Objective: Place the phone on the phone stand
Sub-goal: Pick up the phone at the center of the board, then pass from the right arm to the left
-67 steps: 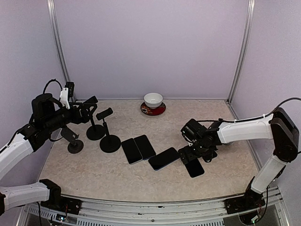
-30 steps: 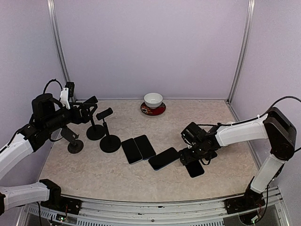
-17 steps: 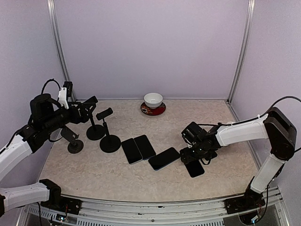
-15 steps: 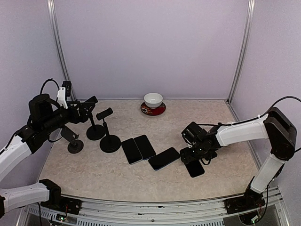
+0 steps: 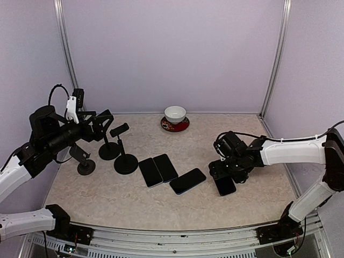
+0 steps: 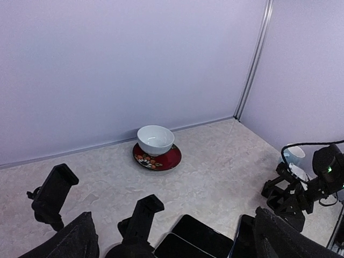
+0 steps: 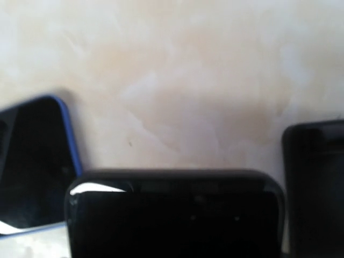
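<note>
Lighting: bright, even, diffuse, from overhead. Shadows on the bench point(image 5: 107, 188) are soft and short. Top and left wrist views: sharp, no glare. Right wrist view: soft throughout. The phone point(image 7: 177, 215) at 6 o'clock is out of focus, with a small white glint near its 10 o'clock corner.

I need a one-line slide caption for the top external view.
Right gripper holding one phone just off the table; three more phones at centre; three empty stands by the open left gripper.

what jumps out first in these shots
A row of three dark phones lies flat across mid-table, with the right gripper holding a fourth just off the table. Three black phone stands cluster at the left near the raised left gripper, and a white bowl on a red plate sits by the back wall.
</note>
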Robot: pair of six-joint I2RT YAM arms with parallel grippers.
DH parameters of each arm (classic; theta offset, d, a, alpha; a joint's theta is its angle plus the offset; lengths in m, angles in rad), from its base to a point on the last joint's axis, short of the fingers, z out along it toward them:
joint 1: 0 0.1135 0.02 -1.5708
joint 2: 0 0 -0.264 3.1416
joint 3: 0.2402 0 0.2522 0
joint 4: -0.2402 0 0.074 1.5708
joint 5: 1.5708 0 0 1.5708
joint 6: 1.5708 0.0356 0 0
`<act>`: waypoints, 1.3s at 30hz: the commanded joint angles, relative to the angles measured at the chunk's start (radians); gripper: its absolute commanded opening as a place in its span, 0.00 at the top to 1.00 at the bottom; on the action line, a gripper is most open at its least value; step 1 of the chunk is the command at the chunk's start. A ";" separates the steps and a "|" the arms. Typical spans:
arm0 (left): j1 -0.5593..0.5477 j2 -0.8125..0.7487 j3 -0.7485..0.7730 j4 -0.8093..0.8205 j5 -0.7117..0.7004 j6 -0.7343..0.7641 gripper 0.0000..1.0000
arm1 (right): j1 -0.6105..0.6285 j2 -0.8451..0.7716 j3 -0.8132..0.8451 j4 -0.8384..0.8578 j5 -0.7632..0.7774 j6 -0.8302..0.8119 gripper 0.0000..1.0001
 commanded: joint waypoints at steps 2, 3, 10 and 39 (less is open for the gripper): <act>-0.162 0.008 0.065 -0.023 -0.133 0.040 0.01 | -0.007 -0.107 -0.020 0.077 0.024 -0.005 0.35; -0.202 0.018 0.077 -0.023 -0.164 0.047 0.01 | -0.007 -0.125 -0.023 0.089 0.025 -0.008 0.35; -0.463 0.146 0.121 0.001 -0.323 0.074 0.01 | -0.005 -0.291 -0.021 0.188 0.039 -0.023 0.36; -0.668 0.718 0.319 0.313 -0.208 -0.139 0.01 | 0.196 -0.446 -0.066 0.567 0.140 -0.001 0.36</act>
